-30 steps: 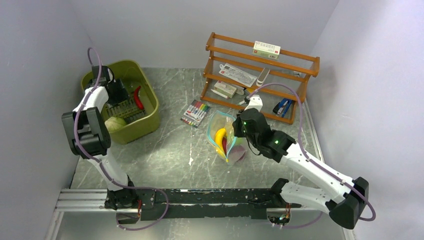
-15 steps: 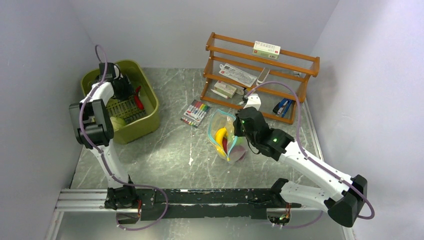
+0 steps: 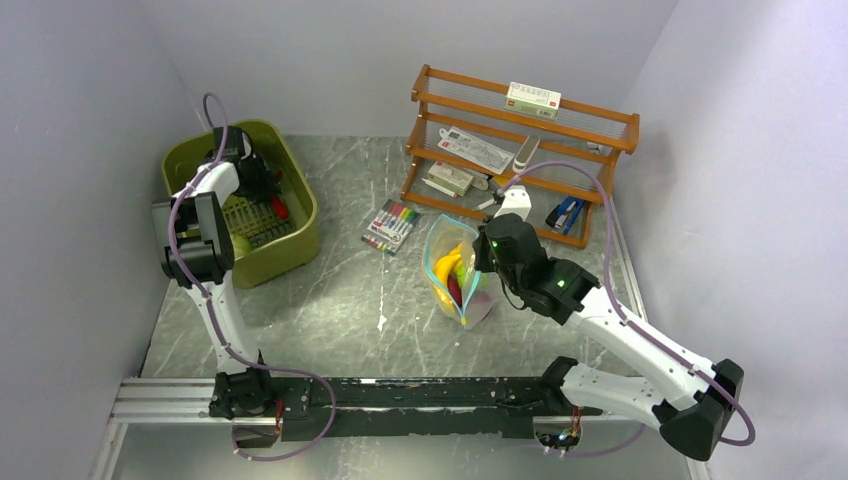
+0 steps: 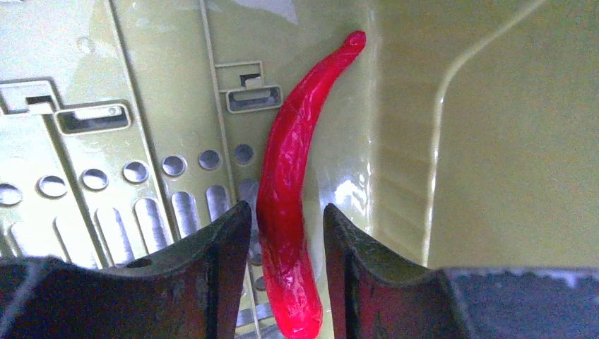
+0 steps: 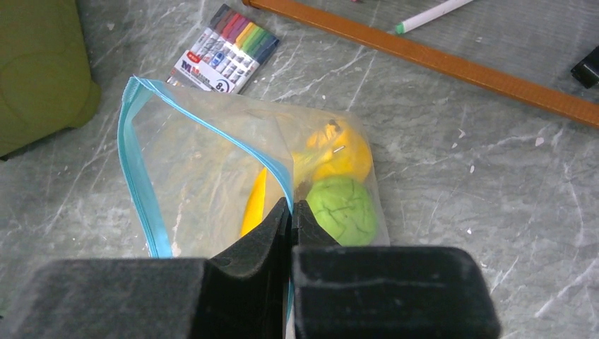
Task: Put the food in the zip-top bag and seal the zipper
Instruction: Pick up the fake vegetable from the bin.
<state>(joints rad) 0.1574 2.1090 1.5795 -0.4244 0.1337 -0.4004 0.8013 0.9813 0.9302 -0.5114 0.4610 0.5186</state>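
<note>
Down in the olive-green tub (image 3: 302, 238), your left wrist camera gives what the overhead cannot: the left gripper (image 4: 286, 212) straddles the red chili (image 4: 297, 138), one finger on each side and a slim gap showing on the side toward the tub wall, so the claw is narrowly parted and not yet clamped. The chili lies on the slotted floor, its tip against the wall. From above you see only the left gripper (image 3: 262, 185) low over the tub and a bit of red (image 3: 281, 209) beside it.

Your right wrist camera shows the right gripper (image 5: 291, 212) pinched tight on the rim of the zip-top bag (image 5: 191, 159), where the zipper (image 5: 134, 162) runs in between the pads.

Compared with a second ago, your left arm has reached farther back into the tub, and the bag and the right gripper have barely moved.

The bag stands on the table near the pack of markers (image 3: 392, 224), mouth gaping, its teal strip unsealed. Inside you can make out the yellow banana (image 3: 447, 265), a green round piece (image 5: 342, 208) and an orange-yellow piece (image 5: 340, 154).
</note>
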